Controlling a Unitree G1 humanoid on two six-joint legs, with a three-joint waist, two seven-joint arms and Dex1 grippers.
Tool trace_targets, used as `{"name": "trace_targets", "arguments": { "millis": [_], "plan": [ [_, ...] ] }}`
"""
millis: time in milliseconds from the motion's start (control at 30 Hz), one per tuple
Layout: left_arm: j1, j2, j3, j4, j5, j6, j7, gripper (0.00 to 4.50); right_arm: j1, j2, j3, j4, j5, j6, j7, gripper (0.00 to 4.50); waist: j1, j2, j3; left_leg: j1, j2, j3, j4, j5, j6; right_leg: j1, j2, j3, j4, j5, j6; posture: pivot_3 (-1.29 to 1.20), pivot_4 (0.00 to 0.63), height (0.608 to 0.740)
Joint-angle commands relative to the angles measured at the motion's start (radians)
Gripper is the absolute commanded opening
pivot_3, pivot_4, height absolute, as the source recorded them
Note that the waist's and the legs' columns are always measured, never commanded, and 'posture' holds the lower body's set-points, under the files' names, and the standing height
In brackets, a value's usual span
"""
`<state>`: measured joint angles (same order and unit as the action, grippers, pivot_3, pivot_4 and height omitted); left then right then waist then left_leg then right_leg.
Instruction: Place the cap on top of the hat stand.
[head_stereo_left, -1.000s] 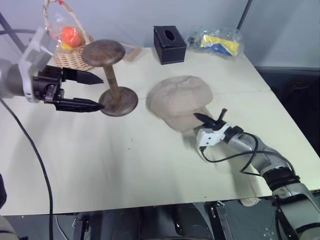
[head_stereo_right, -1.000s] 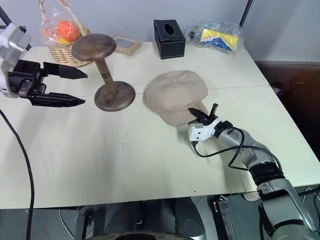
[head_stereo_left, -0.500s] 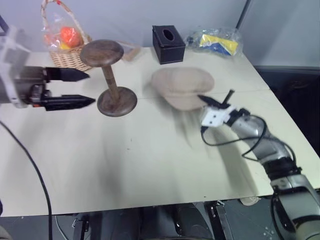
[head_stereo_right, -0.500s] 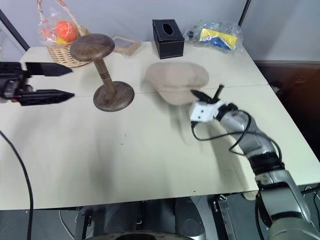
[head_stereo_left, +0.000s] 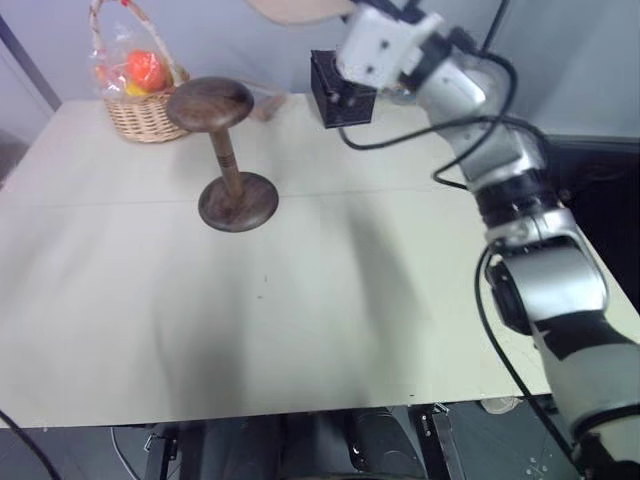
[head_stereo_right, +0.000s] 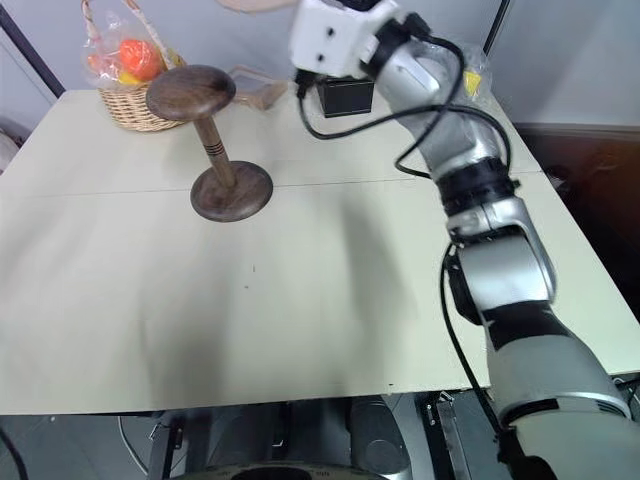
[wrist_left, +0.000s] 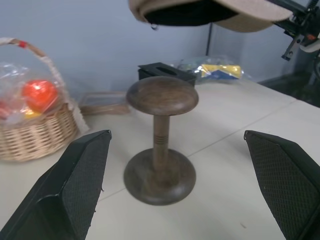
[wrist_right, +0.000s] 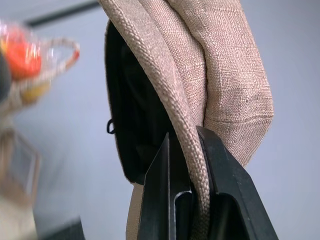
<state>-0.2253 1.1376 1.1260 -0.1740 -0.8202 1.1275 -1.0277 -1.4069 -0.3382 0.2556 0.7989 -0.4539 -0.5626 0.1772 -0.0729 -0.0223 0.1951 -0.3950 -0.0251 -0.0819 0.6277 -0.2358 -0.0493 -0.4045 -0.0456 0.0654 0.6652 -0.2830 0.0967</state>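
The soft beige fabric cap (wrist_left: 210, 12), pinched at its edge by the right gripper (wrist_right: 187, 165), hangs above the dark turned-wood hat stand (wrist_left: 160, 150); it may flop off-centre. Left fingers (wrist_left: 75, 185) spread, empty.

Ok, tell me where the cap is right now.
The cap hangs in the air above the hat stand, pinched at its edge by the right gripper, well clear of the table.
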Motion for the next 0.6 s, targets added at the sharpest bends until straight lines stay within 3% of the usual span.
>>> {"name": "trace_targets", "arguments": {
  "millis": [33, 233, 600],
  "plan": [
    [0.023, 0.047, 0.109, 0.000, -0.006, 0.015, 0.005, 4.50, -0.050, 0.074, 0.025, 0.008, 0.003, -0.048, -0.026, 0.03, -0.002, 0.000, 0.000, 0.000, 0.000, 0.000, -0.001, 0.000, 0.000, 0.000, 0.000, 0.000, 0.000, 0.000, 0.000, 0.00, 0.150, 0.740],
    [0.076, 0.054, 0.168, -0.028, -0.020, 0.033, 0.007, 4.50, 0.052, 0.178, 0.113, 0.042, -0.048, 0.002, -0.011, 0.03, 0.000, -0.001, 0.000, 0.001, 0.001, -0.001, -0.005, 0.002, -0.003, -0.001, 0.001, 0.000, 0.000, 0.000, 0.000, 0.00, 0.150, 0.740],
    [0.078, 0.079, 0.124, 0.008, -0.033, -0.006, 0.008, 4.50, 0.284, 0.146, 0.241, -0.114, -0.221, 0.023, -0.074, 0.03, -0.007, -0.002, -0.001, 0.001, 0.001, -0.001, -0.007, 0.003, -0.004, -0.003, 0.002, 0.000, 0.001, 0.000, -0.001, 0.00, 0.150, 0.740]
  ]
}}
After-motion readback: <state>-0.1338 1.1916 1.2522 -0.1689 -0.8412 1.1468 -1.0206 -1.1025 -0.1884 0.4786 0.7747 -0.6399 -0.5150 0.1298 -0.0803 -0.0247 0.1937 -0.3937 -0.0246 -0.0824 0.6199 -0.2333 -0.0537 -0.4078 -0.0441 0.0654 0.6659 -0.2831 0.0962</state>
